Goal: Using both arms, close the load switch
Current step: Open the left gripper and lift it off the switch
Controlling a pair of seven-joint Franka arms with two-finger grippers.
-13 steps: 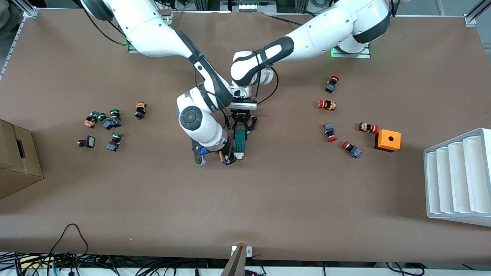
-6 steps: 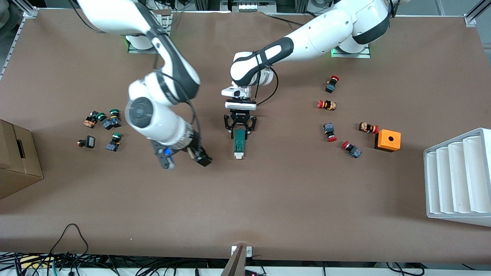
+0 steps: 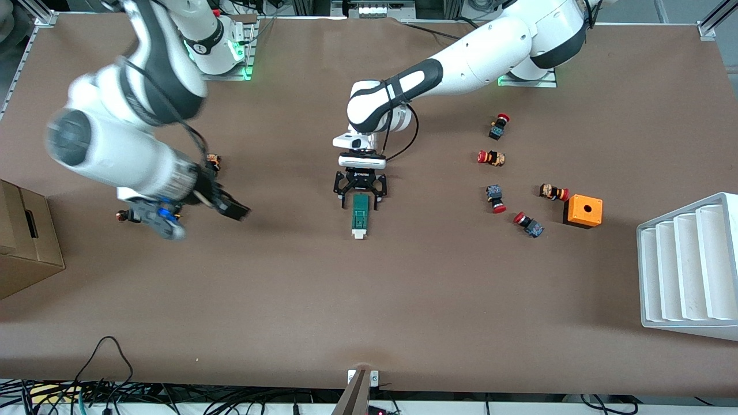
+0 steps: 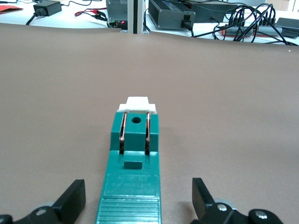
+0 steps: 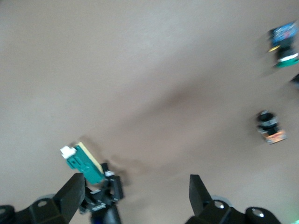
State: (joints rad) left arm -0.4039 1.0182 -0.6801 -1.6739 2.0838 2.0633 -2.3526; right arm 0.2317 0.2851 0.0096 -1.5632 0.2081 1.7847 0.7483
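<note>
The load switch, a dark-green block with a white tab, lies flat at the table's middle, tab end nearer the front camera. My left gripper is open, its fingers standing either side of the switch's other end without touching it. The left wrist view shows the switch between the spread fingers of that gripper. My right gripper is open and empty, up in the air toward the right arm's end of the table. The right wrist view shows the switch far off.
Several red-capped push buttons and an orange box with a hole lie toward the left arm's end, with a white ribbed tray at that edge. A cardboard box and small buttons sit toward the right arm's end.
My right arm has swung away from the switch toward its own end of the table. My left gripper's fingers have spread wider beside the switch. The switch has not moved.
</note>
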